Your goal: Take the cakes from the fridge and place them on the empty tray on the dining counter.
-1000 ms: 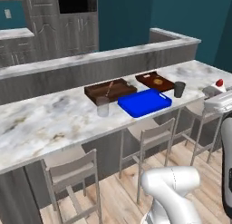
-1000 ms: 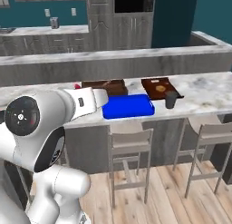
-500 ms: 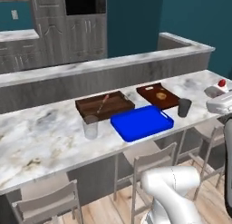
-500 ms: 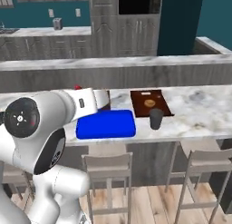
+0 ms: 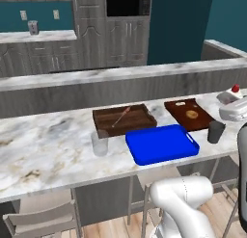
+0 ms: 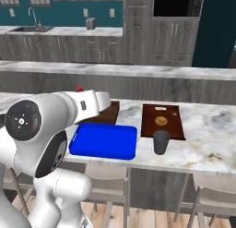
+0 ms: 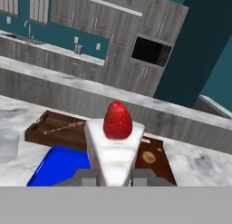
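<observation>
In the left base view the blue tray (image 5: 162, 144) lies bare on the marble worktop (image 5: 43, 155), just in front of a dark wooden tray (image 5: 124, 119) and beside a reddish-brown board (image 5: 189, 114) that carries a round cookie (image 5: 191, 114); a clear glass (image 5: 100, 144) stands to one side of the blue tray and a dark cup (image 5: 215, 131) to the other. At the right edge the white cake slice (image 5: 230, 94), its red top just visible, rides above the worktop in the hand, well off to the side of the tray. In the right base view the arm's white forearm reaches across over the blue tray's far corner, and a small red tip of the slice (image 6: 79, 89) peeks above it. In the hand view the gripper (image 7: 115, 175) has its jaws clenched on the slice low down, one fingertip (image 7: 86, 176) at each flat flank of the wedge, with the red fruit on top untouched. I judge the slice light, soft and easily crushed: frosting would smear and the crumb give way under a hard pinch. The low hold on the two flat sides looks right, well clear of the topping. It should be set down upright and let go gently, since a tall narrow wedge could tip.
</observation>
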Available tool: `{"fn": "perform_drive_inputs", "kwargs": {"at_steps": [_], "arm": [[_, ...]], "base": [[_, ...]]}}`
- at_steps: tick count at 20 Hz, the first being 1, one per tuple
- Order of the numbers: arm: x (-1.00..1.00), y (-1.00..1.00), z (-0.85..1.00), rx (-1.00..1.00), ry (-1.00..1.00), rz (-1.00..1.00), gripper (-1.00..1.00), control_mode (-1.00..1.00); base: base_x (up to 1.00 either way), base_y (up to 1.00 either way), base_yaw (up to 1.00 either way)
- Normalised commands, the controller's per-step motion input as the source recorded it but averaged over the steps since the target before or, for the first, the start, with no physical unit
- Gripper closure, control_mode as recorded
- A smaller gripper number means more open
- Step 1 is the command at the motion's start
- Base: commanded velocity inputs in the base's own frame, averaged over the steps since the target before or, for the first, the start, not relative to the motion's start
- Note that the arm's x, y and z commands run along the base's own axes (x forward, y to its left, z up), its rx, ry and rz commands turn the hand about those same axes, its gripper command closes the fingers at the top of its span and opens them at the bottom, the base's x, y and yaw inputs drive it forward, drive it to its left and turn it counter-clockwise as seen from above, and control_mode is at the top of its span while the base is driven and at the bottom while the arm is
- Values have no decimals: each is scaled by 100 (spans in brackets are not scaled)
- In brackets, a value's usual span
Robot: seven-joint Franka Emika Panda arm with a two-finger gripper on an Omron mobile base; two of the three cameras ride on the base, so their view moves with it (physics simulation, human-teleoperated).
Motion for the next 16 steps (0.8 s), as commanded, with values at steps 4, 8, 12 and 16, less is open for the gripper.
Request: {"fn": "perform_drive_inputs", "kwargs": {"at_steps": [4,8,12,16], "arm": [[0,0,0,0,0,0,100,100],[12,6,-5,0,2,-1,100,-100],[43,28,-37,0,20,0,100,-100],[36,24,-36,0,23,5,100,-100]], "base": [[47,0,12],[25,0,0],[0,0,0],[0,0,0]]}}
